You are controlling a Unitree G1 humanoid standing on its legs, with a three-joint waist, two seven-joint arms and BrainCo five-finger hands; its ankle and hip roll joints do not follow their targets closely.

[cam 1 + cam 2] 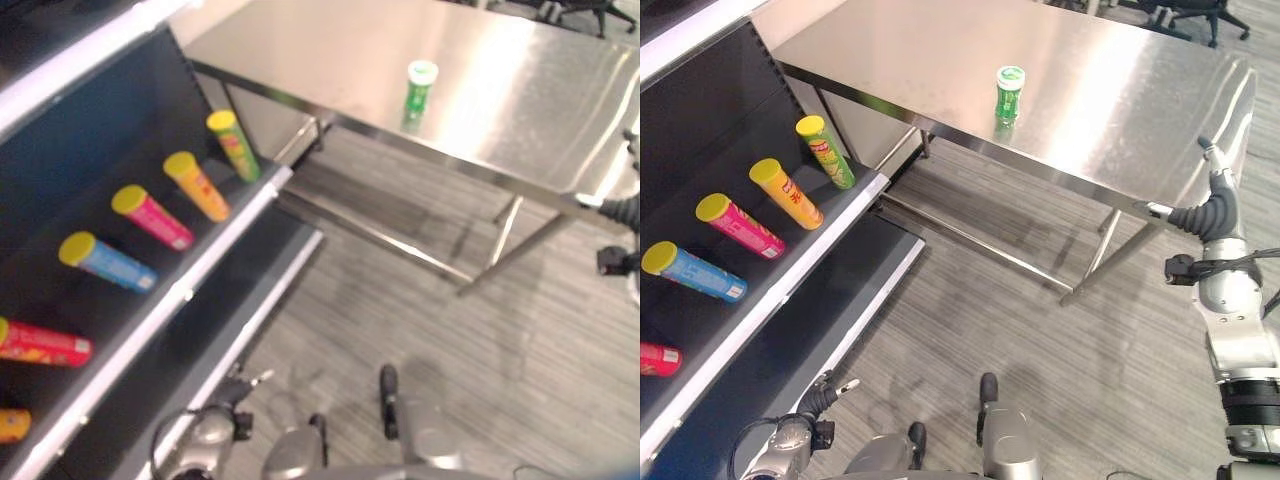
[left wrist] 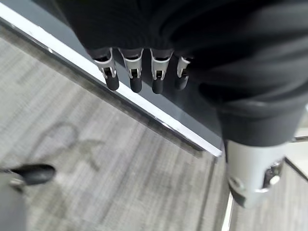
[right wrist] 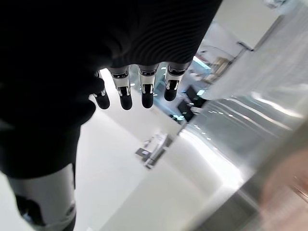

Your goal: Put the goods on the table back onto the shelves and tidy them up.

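A green canister stands upright on the steel counter, well apart from the empty, relaxed right hand, the nearer hand

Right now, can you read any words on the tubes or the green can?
No words can be read.
Green can on the table: print too small.
Green tube on the shelf: label blurred.
Orange tube: label blurred.
Pink tube: blurred.
Blue tube: blurred.
Red tube: blurred.
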